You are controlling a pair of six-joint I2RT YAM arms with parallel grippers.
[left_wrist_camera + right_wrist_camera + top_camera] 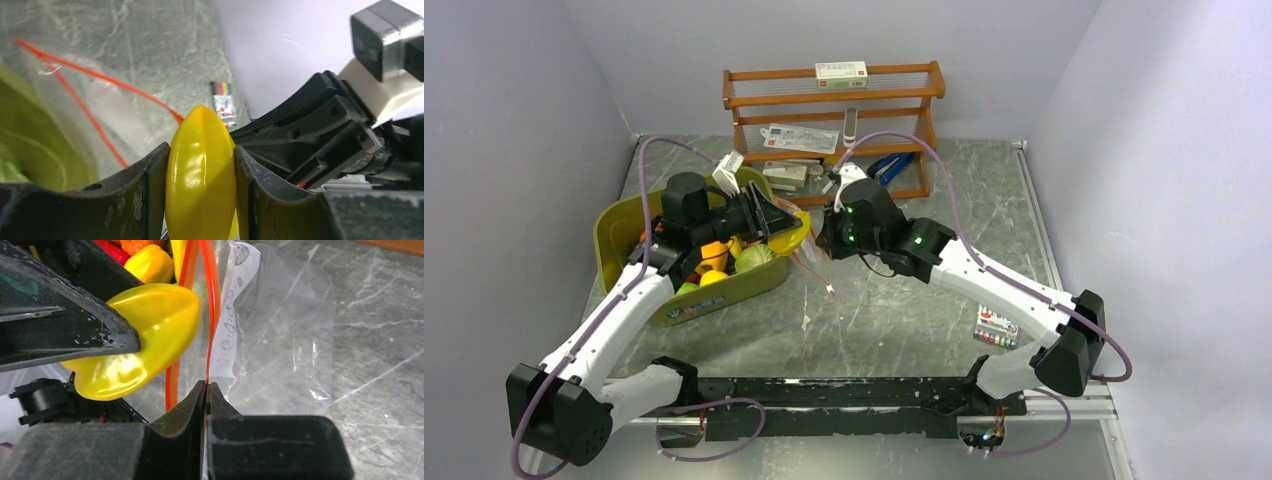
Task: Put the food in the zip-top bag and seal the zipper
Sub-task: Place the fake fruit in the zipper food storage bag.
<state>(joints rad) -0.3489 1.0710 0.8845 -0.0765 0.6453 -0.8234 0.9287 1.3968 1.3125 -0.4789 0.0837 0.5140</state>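
Squeezing the yellow pepper [200,180], the left gripper [200,152] should slide it into the zip-top bag [280,340] while the right gripper [205,387] pinches the zipper [213,300] edge tight.

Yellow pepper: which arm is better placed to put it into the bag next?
Left: the left gripper clamps the yellow pepper beside the zip-top bag; the right gripper is pinching the zipper.

Nothing printed on the surface [894,300] is legible: the white panel [227,335] on the zip-top bag [285,340], the label [692,312] on the olive tub [609,240] and the box [841,72] atop the far-edge wooden rack [929,95] all blur.
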